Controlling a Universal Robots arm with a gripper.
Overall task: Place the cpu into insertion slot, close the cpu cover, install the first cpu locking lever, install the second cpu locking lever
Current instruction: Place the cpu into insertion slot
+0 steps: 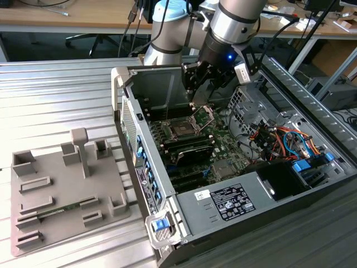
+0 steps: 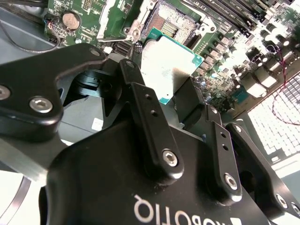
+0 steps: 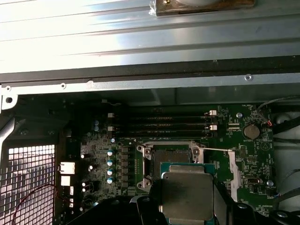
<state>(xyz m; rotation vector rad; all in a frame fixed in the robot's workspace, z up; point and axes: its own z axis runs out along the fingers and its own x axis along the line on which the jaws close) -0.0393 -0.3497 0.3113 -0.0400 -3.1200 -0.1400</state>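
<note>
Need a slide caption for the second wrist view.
Black gripper grips the silvery-grey square cpu near the silver-rimmed dark insertion slot on the green circuit board.

got cpu in my gripper, hanging above insertion slot inside case; parts tray sits exterior view's left.

Ribbed metal table, two items on it.
Open PC case sits ctr to 4 o'clock in the exterior view, board facing up. Grey fixture plate w/ raised blocks & slots lies flat at 8 o'clock, just beside the case's rear wall; touching or not, can't tell.
</note>
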